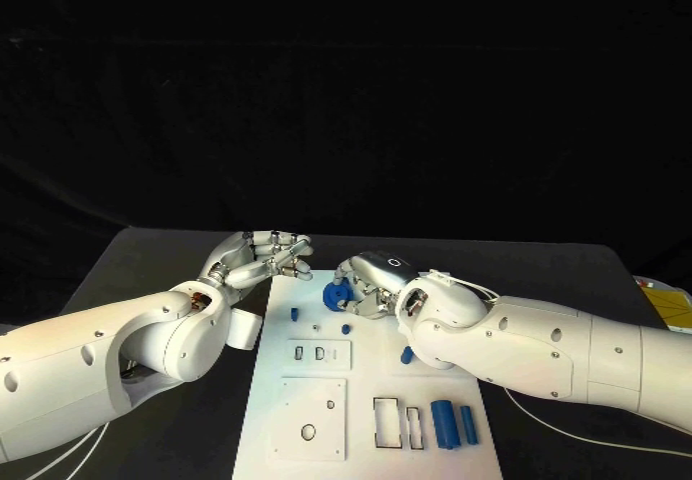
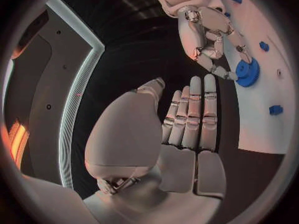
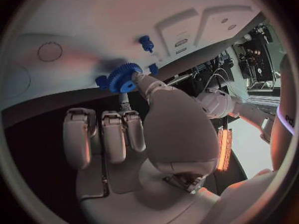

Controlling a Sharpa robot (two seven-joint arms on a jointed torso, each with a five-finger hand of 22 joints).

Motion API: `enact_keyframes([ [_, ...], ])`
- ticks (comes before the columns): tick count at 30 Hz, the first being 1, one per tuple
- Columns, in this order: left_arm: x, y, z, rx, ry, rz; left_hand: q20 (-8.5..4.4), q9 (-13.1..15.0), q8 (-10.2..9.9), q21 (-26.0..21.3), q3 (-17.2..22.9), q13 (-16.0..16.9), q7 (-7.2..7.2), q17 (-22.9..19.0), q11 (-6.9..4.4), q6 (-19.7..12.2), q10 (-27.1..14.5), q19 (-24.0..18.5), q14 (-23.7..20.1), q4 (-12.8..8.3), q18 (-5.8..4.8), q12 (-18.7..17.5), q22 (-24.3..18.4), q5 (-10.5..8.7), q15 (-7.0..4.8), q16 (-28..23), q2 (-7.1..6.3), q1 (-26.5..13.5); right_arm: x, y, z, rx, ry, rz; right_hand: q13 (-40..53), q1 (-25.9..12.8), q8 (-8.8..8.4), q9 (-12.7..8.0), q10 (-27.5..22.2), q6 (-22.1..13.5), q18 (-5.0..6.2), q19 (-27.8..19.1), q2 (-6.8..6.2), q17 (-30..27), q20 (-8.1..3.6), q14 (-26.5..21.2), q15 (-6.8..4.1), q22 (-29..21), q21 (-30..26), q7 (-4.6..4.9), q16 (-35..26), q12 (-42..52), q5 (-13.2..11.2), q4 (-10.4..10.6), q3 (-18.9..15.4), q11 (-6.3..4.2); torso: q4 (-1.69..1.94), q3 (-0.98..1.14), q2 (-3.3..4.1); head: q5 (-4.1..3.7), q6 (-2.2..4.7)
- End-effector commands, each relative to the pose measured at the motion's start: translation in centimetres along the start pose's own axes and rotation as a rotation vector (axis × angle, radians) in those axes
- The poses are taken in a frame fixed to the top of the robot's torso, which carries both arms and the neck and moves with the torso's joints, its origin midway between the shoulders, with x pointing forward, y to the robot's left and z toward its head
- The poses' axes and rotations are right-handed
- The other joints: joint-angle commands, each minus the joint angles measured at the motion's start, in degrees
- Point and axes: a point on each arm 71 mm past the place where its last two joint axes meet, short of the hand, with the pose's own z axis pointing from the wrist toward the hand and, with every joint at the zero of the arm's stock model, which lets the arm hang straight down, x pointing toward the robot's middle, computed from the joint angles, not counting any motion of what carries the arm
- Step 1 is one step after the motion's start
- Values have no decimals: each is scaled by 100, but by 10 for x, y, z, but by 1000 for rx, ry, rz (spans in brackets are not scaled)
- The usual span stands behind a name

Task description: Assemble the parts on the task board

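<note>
A white task board (image 1: pixel 368 395) lies in the middle of the black table. At its far end my right hand (image 1: pixel 378 282) pinches a blue gear (image 1: pixel 336 296) between the thumb and a finger. In the right wrist view the gear (image 3: pixel 124 77) sits right at the board's surface (image 3: pixel 93 25), held by that hand (image 3: pixel 146 129); whether it is seated I cannot tell. My left hand (image 1: pixel 267 258) hovers at the board's far left corner, fingers partly curled, holding nothing. The left wrist view shows this hand (image 2: pixel 187 129) facing the gear (image 2: pixel 247 72) and the right hand (image 2: pixel 206 30).
Two blue cylinders (image 1: pixel 453 423) lie side by side at the board's near right, beside a rectangular slot (image 1: pixel 388 422). Small blue pegs (image 1: pixel 294 313) stand near the gear, and a small blue piece (image 1: pixel 408 353) lies by my right forearm. A yellow object (image 1: pixel 666 300) sits at the table's right edge.
</note>
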Motion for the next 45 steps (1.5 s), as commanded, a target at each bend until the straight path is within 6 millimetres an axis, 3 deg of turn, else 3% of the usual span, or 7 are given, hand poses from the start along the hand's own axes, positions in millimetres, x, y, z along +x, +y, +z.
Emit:
enact_keyframes([
  [1,3,-1,0,5,18,-11,19,8,-31,35,31,9,-6,5,2,-10,21,-37,-30,-2,101,-36,5,-33,12,16,6,24,4,1,1,-5,26,-40,1011,-45,6,172,229,179,-103,83,25,1102,-5,519,15,716,-16,-139,23,-19,-16,-3,29,6,1,8,0,19,-18],
  [10,3,-1,0,4,18,-11,19,8,-31,35,31,9,-6,5,2,-10,21,-37,-30,-2,101,-36,5,-33,12,16,6,24,7,-3,3,11,35,-58,973,-101,-71,163,193,104,-100,72,-20,1097,17,517,42,707,-28,-101,22,-56,-38,0,54,38,-13,7,-7,7,-47],
  [24,2,-1,0,3,17,-11,19,8,-31,35,31,9,-6,5,2,-10,21,-37,-30,-2,101,-36,5,-33,12,16,6,24,8,-3,3,15,48,-58,791,-361,-496,109,18,-404,-89,39,-201,1097,167,514,207,680,-75,98,25,-229,-64,94,-53,224,0,3,-9,-2,-46],
  [27,2,-1,0,3,17,-10,19,8,-31,35,31,9,-6,5,2,-10,21,-37,-30,-2,101,-36,5,-33,12,16,6,24,9,-3,3,16,59,-55,793,-475,-521,136,16,-384,-87,38,-202,1104,187,515,219,683,-78,100,28,-223,-86,185,-137,230,-2,4,-10,0,-40],
  [29,2,-1,0,3,17,-10,21,8,-37,46,36,8,-2,20,6,-15,18,-48,-39,0,101,-48,11,-34,14,21,4,20,10,-4,3,19,71,-56,840,-790,-517,185,56,-298,-87,40,-92,1110,192,516,209,689,-81,74,31,-174,-475,487,-290,214,-4,4,-11,2,-38],
  [32,2,-1,0,1,17,-10,21,8,-37,46,36,8,-2,20,6,-15,18,-48,-39,0,101,-48,11,-34,14,21,4,20,11,-5,2,24,87,-59,875,-1016,-536,235,83,-257,-92,59,-29,1150,174,524,193,719,-65,50,40,-138,-572,801,-478,196,-4,4,-9,5,-35],
  [45,1,-1,0,-4,13,-9,20,10,-40,62,64,9,-2,37,6,-15,21,-58,-46,-5,102,-58,19,-26,13,26,28,37,11,-11,-1,45,105,-64,910,-978,-529,273,113,-204,-100,80,-6,1185,164,531,182,751,-44,32,48,-105,-466,883,-543,182,0,4,-11,10,-45],
])
